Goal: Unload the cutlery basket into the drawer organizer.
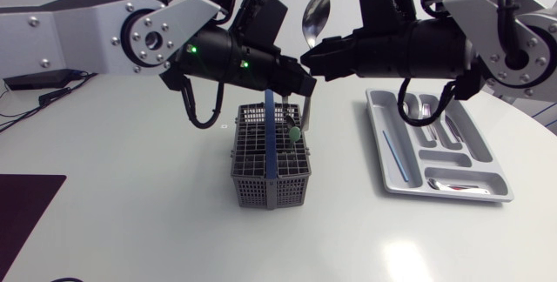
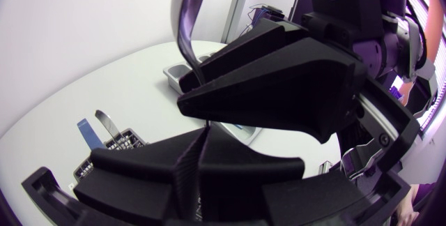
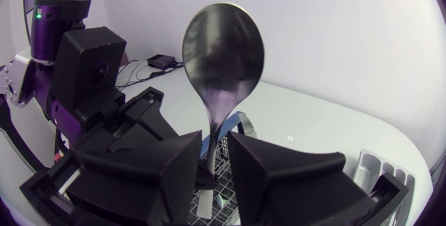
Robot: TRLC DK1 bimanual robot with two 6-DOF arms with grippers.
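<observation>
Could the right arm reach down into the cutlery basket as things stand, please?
Probably not: the left end effector, shut on the upright silver metal spoon, hangs over the grey wire cutlery basket, in the way.

A cabled black box (image 1: pixel 39 79) and a dark mat (image 1: pixel 26 221) lie on the table (image 1: pixel 130 221).

Shiny silver spoon (image 1: pixel 315 16), dark grey wire basket (image 1: pixel 291 182) with blue handle (image 1: pixel 271 125), pale grey organizer (image 1: pixel 387 156), white table (image 1: pixel 130 230), dark purple mat (image 1: pixel 26 208)

The spoon (image 3: pixel 223 51) is polished, mirror-glossy metal. The cutlery basket (image 1: pixel 270 164) is matt grey plastic mesh; beside it, the drawer organizer (image 1: pixel 396 182) is smooth pale plastic.
</observation>
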